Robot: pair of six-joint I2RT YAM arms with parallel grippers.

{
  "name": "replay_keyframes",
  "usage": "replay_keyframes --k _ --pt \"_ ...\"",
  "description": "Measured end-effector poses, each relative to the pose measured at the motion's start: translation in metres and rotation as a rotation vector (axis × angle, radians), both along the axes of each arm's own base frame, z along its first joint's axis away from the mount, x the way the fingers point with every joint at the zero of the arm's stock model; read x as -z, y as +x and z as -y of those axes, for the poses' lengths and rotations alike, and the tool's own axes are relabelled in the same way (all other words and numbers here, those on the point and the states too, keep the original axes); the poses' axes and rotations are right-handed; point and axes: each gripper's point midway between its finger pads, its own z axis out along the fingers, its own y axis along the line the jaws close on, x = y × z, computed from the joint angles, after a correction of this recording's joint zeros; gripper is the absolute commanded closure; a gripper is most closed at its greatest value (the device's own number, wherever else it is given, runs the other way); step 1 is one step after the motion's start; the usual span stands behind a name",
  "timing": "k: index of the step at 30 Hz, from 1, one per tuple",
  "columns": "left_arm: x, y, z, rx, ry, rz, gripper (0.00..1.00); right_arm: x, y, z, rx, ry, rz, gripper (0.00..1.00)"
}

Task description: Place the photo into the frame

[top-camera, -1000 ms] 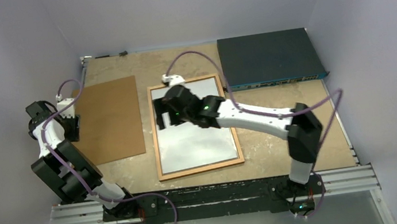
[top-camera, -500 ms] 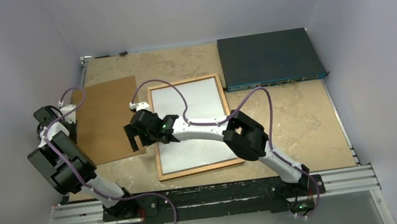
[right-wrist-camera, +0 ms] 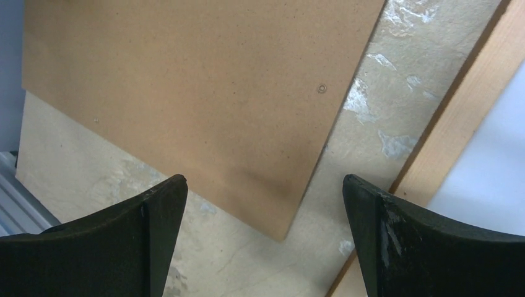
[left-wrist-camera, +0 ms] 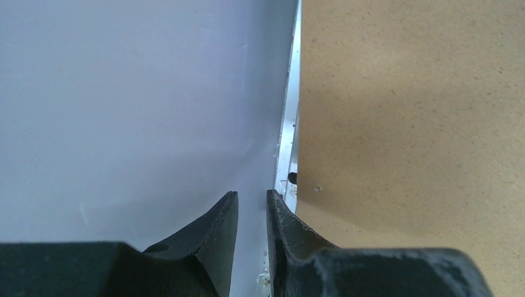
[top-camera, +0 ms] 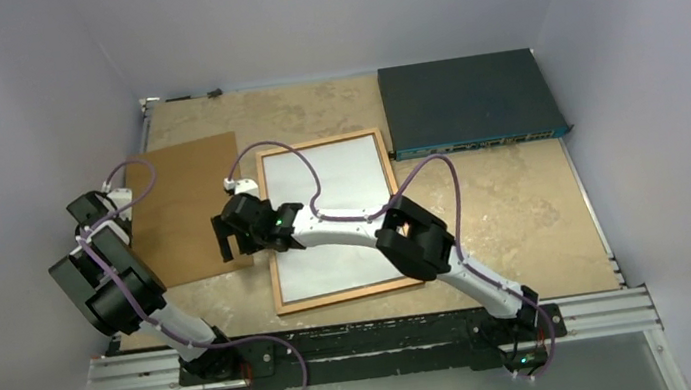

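The frame (top-camera: pixel 349 293) lies flat mid-table, orange-brown wood around a white sheet. That sheet is the photo (top-camera: pixel 334 178), white back up, inside the frame's edges. My right gripper (top-camera: pixel 230 242) hangs open and empty left of the frame, over the near right corner of the brown backing board (top-camera: pixel 187 206). In the right wrist view the gripper (right-wrist-camera: pixel 265 179) straddles that board corner (right-wrist-camera: pixel 186 93), with the frame's wood (right-wrist-camera: pixel 458 124) at the right. My left gripper (left-wrist-camera: pixel 251 193) sits at the board's left edge (left-wrist-camera: pixel 408 111) beside the wall, its fingers a narrow gap apart with nothing between them.
A dark blue flat box (top-camera: pixel 471 103) lies at the back right, touching the frame's far right corner. Purple-grey walls (top-camera: pixel 28 116) close in on three sides, and the left wall is right beside the left gripper. A metal rail (top-camera: pixel 371 343) runs along the near edge.
My right arm has swung left from above the frame to the board's near right corner, still wide open. The left gripper has narrowed and drawn slightly nearer along the board's left edge.
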Motion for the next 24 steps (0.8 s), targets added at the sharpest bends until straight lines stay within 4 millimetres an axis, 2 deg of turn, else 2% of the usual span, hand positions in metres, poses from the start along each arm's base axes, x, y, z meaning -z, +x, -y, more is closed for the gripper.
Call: replay_keyframes --k 3,8,11,15,19,24 --pt "-0.002 0.002 -0.003 -0.002 0.013 0.01 0.77 0.006 0.003 -0.007 0.009 0.014 -0.003 0.01" --pt "0.003 0.003 0.0 0.024 0.005 0.003 0.78 0.004 0.004 -0.013 0.016 0.039 -0.009 0.01" --pt "0.018 -0.001 0.005 0.036 -0.022 -0.028 0.81 0.003 0.003 -0.014 0.024 0.051 -0.019 0.01" --pt "0.029 -0.003 0.005 0.049 -0.025 -0.052 0.89 0.003 0.002 -0.018 0.028 0.081 -0.039 0.01" --pt "0.032 -0.003 0.006 0.064 -0.025 -0.063 0.95 0.0 0.003 -0.016 0.031 0.141 -0.076 0.02" --pt "0.034 -0.003 0.008 0.097 -0.017 -0.078 0.98 -0.009 -0.005 -0.011 0.0 0.284 -0.17 0.03"
